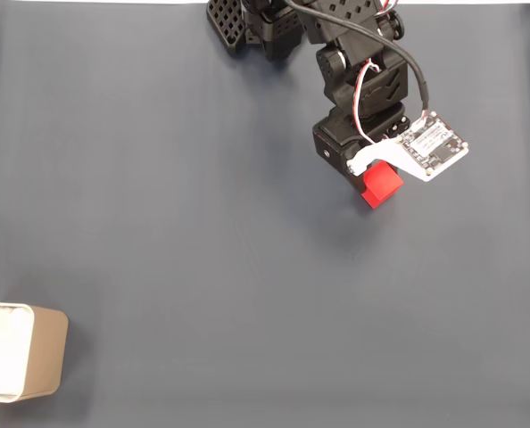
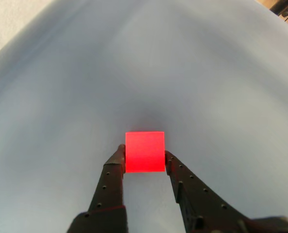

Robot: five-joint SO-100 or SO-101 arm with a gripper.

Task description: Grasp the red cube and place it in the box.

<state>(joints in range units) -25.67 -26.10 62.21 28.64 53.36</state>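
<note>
red cube [image 2: 144, 151]: sits between the two black fingers, both tips touching its sides in the wrist view
gripper [image 2: 144, 158]: closed narrow onto the cube
cube in fixed view [image 1: 380, 184]: partly under the arm's white bracket, upper right of the grey mat [image 1: 202, 232]
box [image 1: 33, 361]: bottom-left corner, well apart from cube

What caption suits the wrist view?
Gripper fingers clasp the red cube on both sides above a grey surface.
</note>
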